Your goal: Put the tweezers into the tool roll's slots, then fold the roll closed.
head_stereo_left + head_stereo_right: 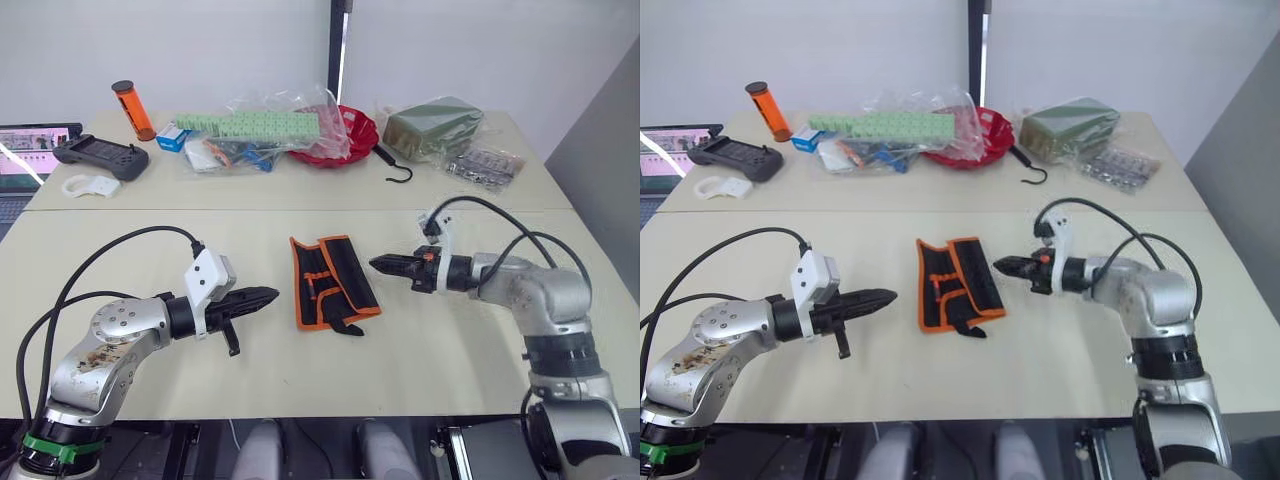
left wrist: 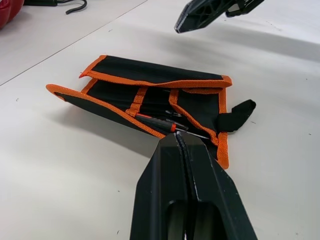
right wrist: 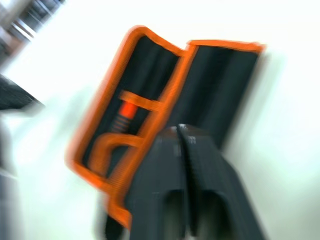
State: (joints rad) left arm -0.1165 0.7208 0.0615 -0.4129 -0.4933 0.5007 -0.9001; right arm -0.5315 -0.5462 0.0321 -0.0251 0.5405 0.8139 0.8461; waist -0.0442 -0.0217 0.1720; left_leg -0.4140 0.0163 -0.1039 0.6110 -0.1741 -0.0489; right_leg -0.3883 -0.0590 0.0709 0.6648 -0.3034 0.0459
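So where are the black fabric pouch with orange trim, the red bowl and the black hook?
Black fabric pouch with orange trim (image 1: 345, 268): left eye view, right panel.
Red bowl (image 1: 362, 133): left eye view, rim.
Black hook (image 1: 400, 176): left eye view, curved end.

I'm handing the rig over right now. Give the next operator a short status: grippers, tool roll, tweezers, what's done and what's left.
Left gripper: shut, empty, hovering just left of the tool roll.
Right gripper: shut, empty, hovering just right of the roll.
Tool roll: on the near table between the grippers, partly folded, one flap over the middle, strap loose at the near end.
Tweezers: a few slim tips show in the slots; the count cannot be told. No loose ones seen on the table.
Left: finish folding the roll closed.
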